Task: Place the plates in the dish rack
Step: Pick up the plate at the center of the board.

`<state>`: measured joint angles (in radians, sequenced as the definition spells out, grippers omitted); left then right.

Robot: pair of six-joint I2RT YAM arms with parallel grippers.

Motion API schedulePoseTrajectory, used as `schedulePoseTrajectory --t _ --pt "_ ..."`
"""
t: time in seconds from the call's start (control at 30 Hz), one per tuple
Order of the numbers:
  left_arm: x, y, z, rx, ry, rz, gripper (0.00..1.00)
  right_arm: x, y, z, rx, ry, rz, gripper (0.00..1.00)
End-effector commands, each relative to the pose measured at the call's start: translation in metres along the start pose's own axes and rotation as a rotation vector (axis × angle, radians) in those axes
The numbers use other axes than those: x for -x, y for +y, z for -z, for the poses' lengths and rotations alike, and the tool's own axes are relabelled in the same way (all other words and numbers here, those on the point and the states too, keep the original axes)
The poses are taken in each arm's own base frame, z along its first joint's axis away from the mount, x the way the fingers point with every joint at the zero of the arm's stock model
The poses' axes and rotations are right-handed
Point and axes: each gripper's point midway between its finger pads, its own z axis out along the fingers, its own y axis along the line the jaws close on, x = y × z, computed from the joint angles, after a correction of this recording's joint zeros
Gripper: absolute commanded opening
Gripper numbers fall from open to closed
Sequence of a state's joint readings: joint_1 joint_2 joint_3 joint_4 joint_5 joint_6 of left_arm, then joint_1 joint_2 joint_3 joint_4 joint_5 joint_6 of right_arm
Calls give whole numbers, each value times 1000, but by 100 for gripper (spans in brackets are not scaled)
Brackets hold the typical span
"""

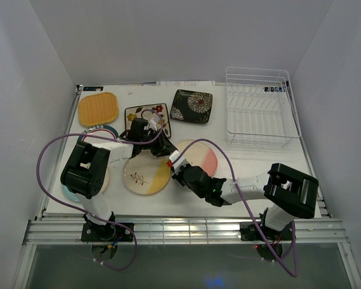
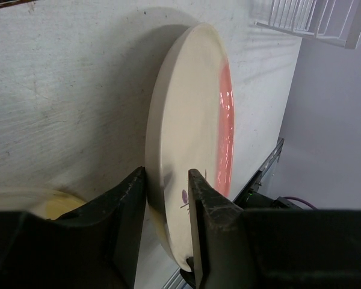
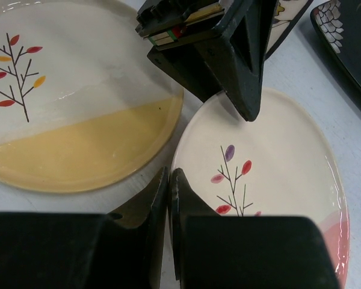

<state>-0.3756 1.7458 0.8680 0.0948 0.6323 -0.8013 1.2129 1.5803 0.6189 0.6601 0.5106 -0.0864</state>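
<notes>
Evidently mid-pickup: the left gripper (image 2: 167, 180) is straddling the rim of the pink-cream plate (image 2: 192, 120), and I cannot tell whether it is pinching yet, while the right gripper (image 3: 168, 180) is sitting clenched at the plate's edge. The plate is tilted up off the table (image 1: 259, 162), well apart from the dish rack (image 1: 259, 108), and is already held by its rim in the right gripper.

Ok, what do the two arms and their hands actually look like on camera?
The left arm and right arm have boxy black joint housings joined by white links. A purple cable loops from each base to its wrist. The left hand and right hand each have two matte black, wedge-shaped fingers; a small red mark shows on the right one.
</notes>
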Motion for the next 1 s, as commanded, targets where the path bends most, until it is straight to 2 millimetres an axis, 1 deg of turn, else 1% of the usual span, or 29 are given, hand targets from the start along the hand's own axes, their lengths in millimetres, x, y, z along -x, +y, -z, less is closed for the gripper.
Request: schedulePoseTrajectory --t 0.0,0.03,0.1,0.17,0.23,0.3,0.33,0.43,0.47,0.5,0.57,0.63,0.67,0.73,0.77,0.8,0.83,0.87,0.9,0.93,0.97 --pt "-2 -25 7 -82 9 -45 41 63 7 -3 17 -178 -67 8" --pt "-2 -26 7 -86 9 -48 36 63 7 -3 19 -179 -67 8" --pt "-2 -26 7 -88 10 -49 32 61 7 -3 16 -175 -68 8" --pt "-2 -27 7 -91 11 -53 22 61 6 -3 15 -175 -68 8" --pt "-2 -27 7 -94 12 -56 17 60 6 -3 15 -172 -67 8" --pt "-2 -27 7 -95 13 -57 16 60 6 -2 15 -174 -67 8" --pt "-1 -28 8 -96 9 -63 12 59 7 -2 16 -171 -66 8" --pt "0 -29 9 -96 -1 -71 6 58 6 -2 14 -171 -68 8" --pt "0 -29 9 -94 -4 -73 1 58 5 -1 12 -172 -68 11" --pt "1 -29 10 -94 -8 -76 0 57 5 -1 12 -171 -71 16" --pt "0 -30 10 -94 -11 -82 0 56 5 3 17 -174 -76 27" --pt "1 -29 11 -91 -16 -87 0 56 4 6 20 -178 -87 34" --pt "0 -29 11 -91 -16 -90 0 60 1 9 15 -190 -96 40" --pt "2 -29 12 -86 -26 -99 0 56 -1 15 14 -187 -114 48" --pt "2 -29 13 -85 -32 -103 0 62 -4 21 12 -203 -131 58" --pt "3 -29 14 -83 -37 -105 0 58 -7 25 6 -197 -138 63" --pt "4 -29 14 -80 -45 -115 0 58 -8 28 1 -196 -168 68" --pt "4 -28 15 -79 -50 -118 0 67 -13 36 -4 -217 -208 80" --pt "5 -31 17 -82 -56 -127 0 64 -16 40 -15 -205 -225 86" --pt "7 -30 18 -78 -67 -135 0 63 -17 45 -12 -200 -268 88" --pt "7 -30 19 -76 -72 -141 0 74 -22 54 -12 -230 -310 91"
